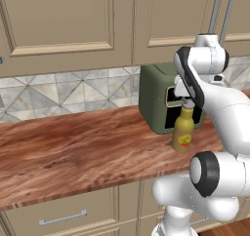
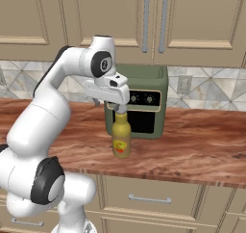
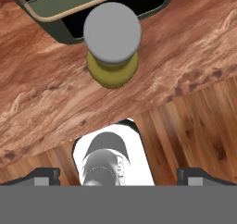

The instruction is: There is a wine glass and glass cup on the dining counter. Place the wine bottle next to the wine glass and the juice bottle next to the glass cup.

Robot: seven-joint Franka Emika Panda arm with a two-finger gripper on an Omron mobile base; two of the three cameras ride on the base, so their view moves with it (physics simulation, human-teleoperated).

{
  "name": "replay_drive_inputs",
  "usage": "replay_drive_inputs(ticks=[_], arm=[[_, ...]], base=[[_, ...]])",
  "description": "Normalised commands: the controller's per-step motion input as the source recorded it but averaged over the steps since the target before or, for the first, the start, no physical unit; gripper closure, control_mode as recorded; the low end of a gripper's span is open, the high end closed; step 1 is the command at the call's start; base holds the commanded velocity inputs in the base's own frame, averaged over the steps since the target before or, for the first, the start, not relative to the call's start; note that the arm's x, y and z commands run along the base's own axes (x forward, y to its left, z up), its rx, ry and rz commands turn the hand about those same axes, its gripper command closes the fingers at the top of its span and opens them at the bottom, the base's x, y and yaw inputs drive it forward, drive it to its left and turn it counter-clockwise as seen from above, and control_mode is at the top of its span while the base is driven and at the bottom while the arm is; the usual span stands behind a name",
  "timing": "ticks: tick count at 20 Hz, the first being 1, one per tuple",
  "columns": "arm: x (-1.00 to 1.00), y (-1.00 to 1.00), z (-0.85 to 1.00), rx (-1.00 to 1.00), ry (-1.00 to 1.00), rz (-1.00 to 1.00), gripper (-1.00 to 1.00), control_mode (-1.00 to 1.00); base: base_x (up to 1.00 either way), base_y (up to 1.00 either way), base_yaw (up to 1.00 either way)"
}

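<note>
The reddish-brown wood-grain desk (image 1: 73,147) stretched below beige cabinets. The yellow juice bottle with a red-marked label (image 1: 183,130) stood upright on it, just before an olive-green boxy appliance (image 1: 157,97). The gripper (image 1: 188,103) hung short of the bottle's grey cap, jaws released.

The juice bottle (image 1: 183,132) stands upright on the wood-grain counter (image 1: 73,154), before a green appliance (image 1: 158,98).

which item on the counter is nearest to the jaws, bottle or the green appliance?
The juice bottle: yellow, red-marked label, grey cap ahead of the gripper. The olive-green appliance is the boxy unit with two knobs standing behind it against the tiled wall.
</note>
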Motion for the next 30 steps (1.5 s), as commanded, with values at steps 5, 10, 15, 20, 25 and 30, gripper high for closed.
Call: replay_drive_inputs(ticks=[5,10,15,20,25,30], arm=[[0.24,-0.03,-0.11,0.00,0.01,0.00,-1.00,-1.00],[0.15,-0.06,-0.08,0.00,0.00,0.00,-1.00,-1.00],[0.08,0.00,-0.14,0.00,0.00,0.00,-1.00,-1.00],[0.09,0.00,-0.15,0.00,-0.06,0.00,-1.00,-1.00],[0.09,0.00,-0.11,0.00,-0.12,0.00,-1.00,-1.00],[0.08,0.00,-0.07,-0.01,-0.15,0.00,-1.00,-1.00]], base=[[0.00,0.00,0.00],[0.00,0.00,0.00],[0.00,0.00,0.00],[0.00,0.00,0.00],[0.00,0.00,0.00],[0.00,0.00,0.00]])
